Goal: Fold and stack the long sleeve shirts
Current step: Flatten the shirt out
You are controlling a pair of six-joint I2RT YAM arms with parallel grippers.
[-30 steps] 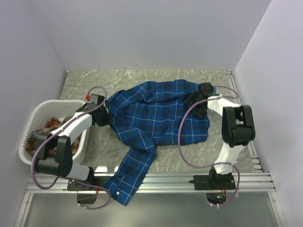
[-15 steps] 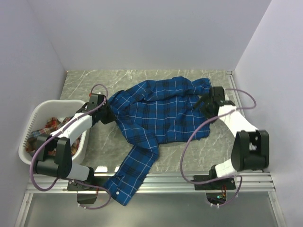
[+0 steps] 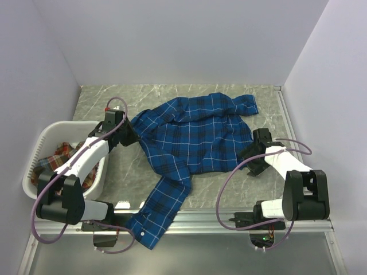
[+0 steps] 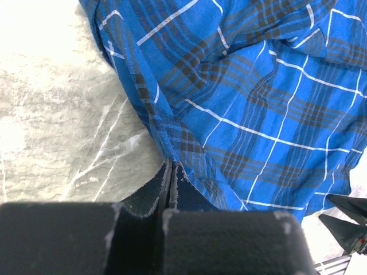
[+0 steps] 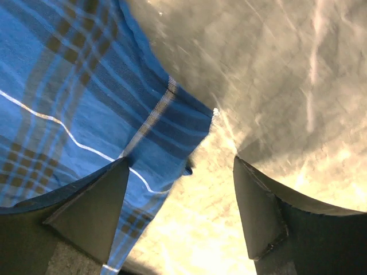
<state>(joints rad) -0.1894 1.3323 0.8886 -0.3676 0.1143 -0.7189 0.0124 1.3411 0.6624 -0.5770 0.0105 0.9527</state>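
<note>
White laundry basket [image 3: 63, 125] holds a crumpled red-orange plaid shirt [image 3: 57, 157].

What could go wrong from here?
The left gripper pinches only the very hem of the blue plaid woven shirt; a pull could slip it free.
The open right gripper has just the shirt's corner between its fingers, so closing may miss.
The sleeve hanging off the grey marbled table could snag.

Overhead camera looks down from behind; wrist cameras peer closely forward past their fingertips [image 5: 94, 212]; all share the royal-blue plaid woven shirt [image 3: 195, 137].
</note>
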